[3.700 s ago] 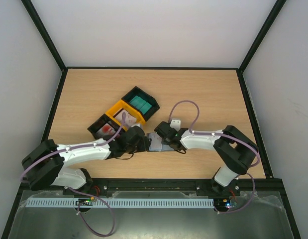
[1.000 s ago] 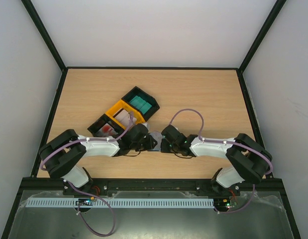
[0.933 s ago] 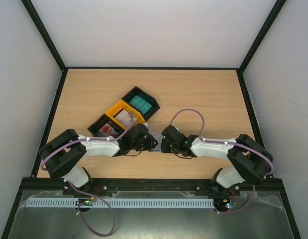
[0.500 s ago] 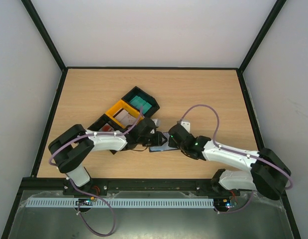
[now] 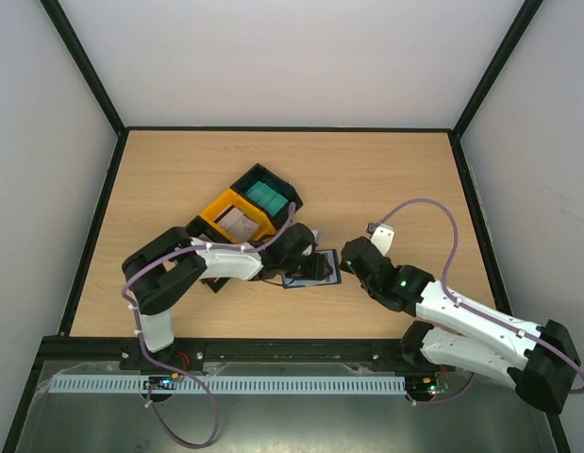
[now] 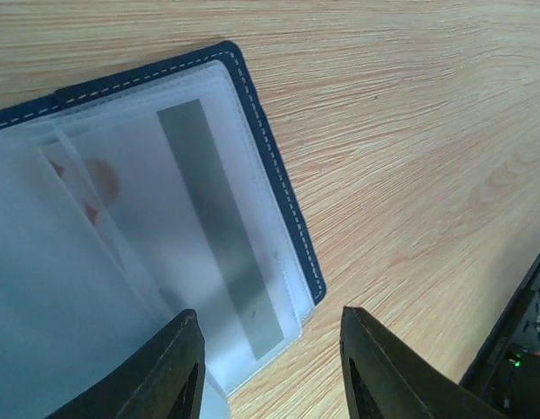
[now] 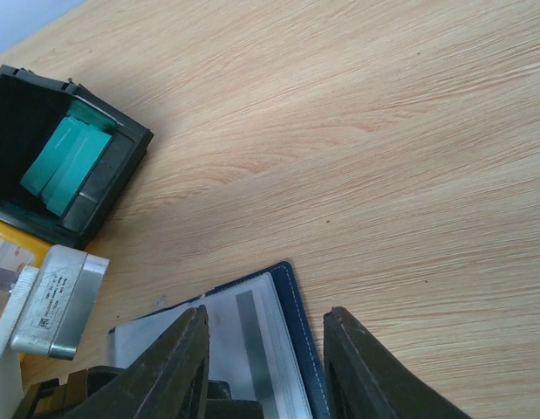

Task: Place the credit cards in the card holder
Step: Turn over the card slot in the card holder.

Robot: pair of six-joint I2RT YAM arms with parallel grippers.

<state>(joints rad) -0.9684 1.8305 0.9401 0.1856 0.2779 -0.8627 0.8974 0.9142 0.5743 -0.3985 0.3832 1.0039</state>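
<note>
Card holder (image 5: 320, 270) flat, lengthwise left-right

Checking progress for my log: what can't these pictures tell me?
1. Card count inside the navy folding card holder: left wrist view, frosted sleeves blur it, frame edge crops it.
2. Contents of the near black plastic tray: top view, left arm covers it.

Bare table (image 5: 395, 179) beyond and right of card holder (image 5: 313, 270), trays (image 5: 263, 196) close far-left
</note>
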